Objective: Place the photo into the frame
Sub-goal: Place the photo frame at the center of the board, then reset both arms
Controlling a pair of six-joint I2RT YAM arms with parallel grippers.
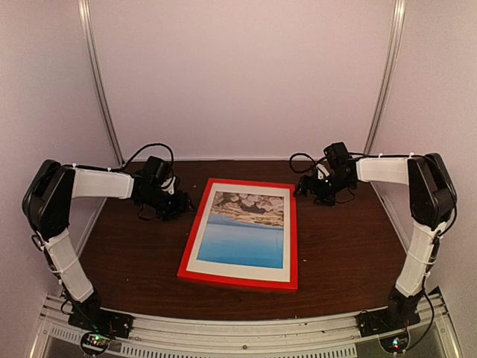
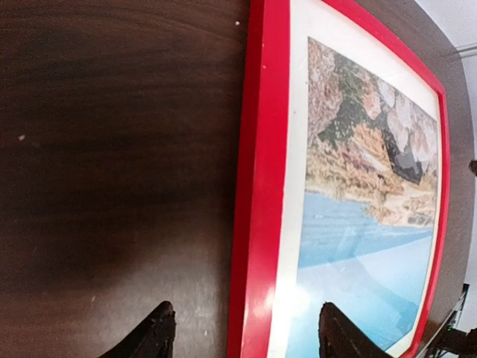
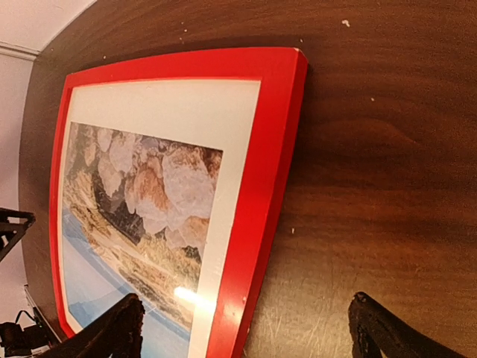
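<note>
Presently both arms fold inward from raised elbows, wrists low over the surface (image 1: pixel 350 253). The left gripper (image 1: pixel 176 203) sits just beside the frame's (image 1: pixel 191 250) far-left edge, jaws apart, holding nothing. The right gripper (image 1: pixel 314 191) sits near the far-right corner, jaws wide and empty. The frame lies flat (red face up), the photo (image 1: pixel 242 240) inside a white mat (image 1: pixel 287 231).

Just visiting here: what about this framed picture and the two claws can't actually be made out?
Back of the frame: every view; it lies face up on the table, so any backing is hidden.
Edges of the photo: every view; the white mat covers them.
Frame's near end: both wrist views; cut off by the bottom edge.
Fingers of the left gripper and right gripper: top view; too small and dark against the table.
</note>
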